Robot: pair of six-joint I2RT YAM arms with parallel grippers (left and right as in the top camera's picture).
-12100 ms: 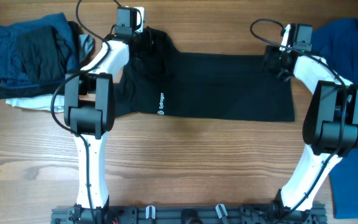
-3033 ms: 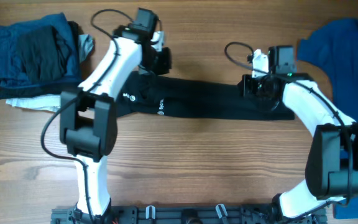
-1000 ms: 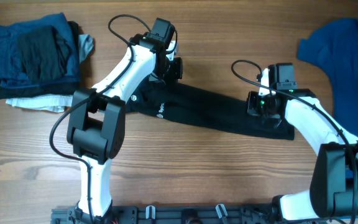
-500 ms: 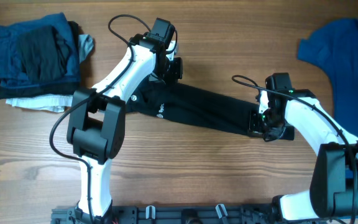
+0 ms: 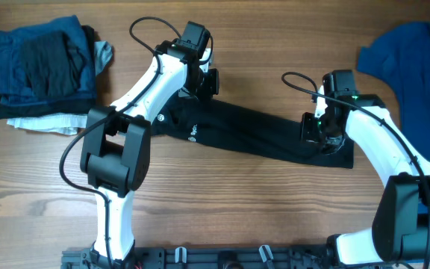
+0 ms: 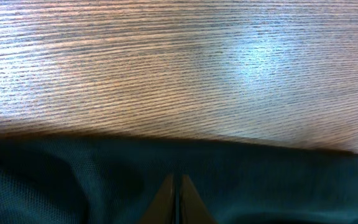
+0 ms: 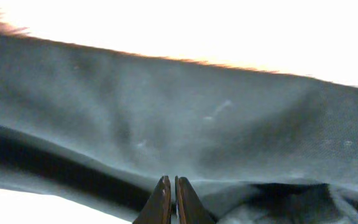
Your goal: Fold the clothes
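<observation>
From above, the black T-shirt (image 5: 252, 131) is lying as a long narrow band slanting across the middle of the table (image 5: 237, 202), already doubled lengthwise. I would judge the job to be midway: the long fold is in, and the band is still waiting to be folded across into a compact packet. The left gripper (image 5: 208, 83) is sitting at the band's upper left end and the right gripper (image 5: 313, 133) at its lower right end. A stack of folded clothes (image 5: 39, 71) is resting at the far left corner, and a royal-blue shirt (image 5: 416, 67) is sprawling unfolded at the far right, so more work is waiting. Nothing is lying between the two ends to block a fold.

On the left wrist, the fingers (image 6: 168, 198) are pressed together with the black cloth all around them, seemingly pinching it near its edge, bare wood beyond.

On the right wrist, the fingers (image 7: 161, 200) are likewise closed, nipping the cloth, which is stretching wide across the view against a glaring background.
</observation>
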